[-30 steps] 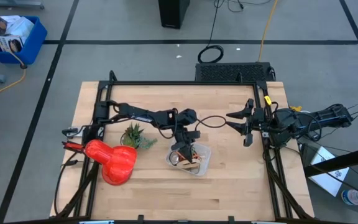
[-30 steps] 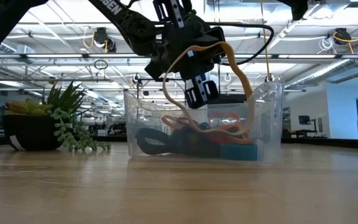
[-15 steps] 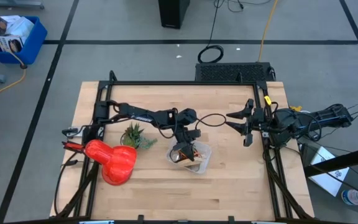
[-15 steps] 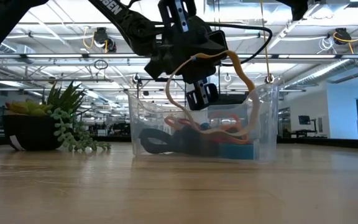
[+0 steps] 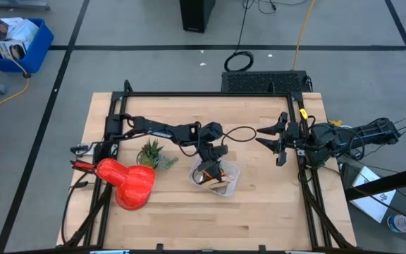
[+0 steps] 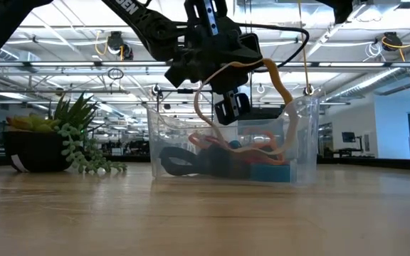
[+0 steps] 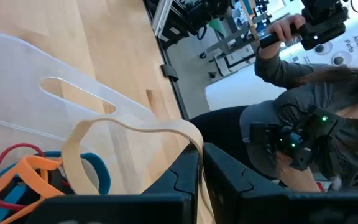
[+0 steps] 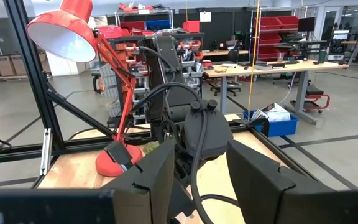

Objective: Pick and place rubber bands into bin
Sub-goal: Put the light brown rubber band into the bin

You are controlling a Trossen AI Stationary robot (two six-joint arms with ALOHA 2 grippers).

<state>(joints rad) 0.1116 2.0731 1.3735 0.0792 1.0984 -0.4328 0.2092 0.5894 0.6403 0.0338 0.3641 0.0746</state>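
High: left gripper [image 5: 211, 166] above bin [image 5: 228, 185]; right gripper [image 5: 273, 140] well right of bin, spread.
Low: tan band [image 6: 276, 89] dangling over bin's rim, other bands [image 6: 244, 151] inside.
Left wrist: fingers [image 7: 185, 177] pinching band.

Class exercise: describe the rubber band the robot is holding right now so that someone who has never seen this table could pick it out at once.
Start at the clear bin near the middle of the wooden table, right of the red lamp. Above it hangs the left end effector, shut on a tan rubber band. Unlike the black, orange, red and blue bands lying in the bin, this wide pale loop dangles from above.
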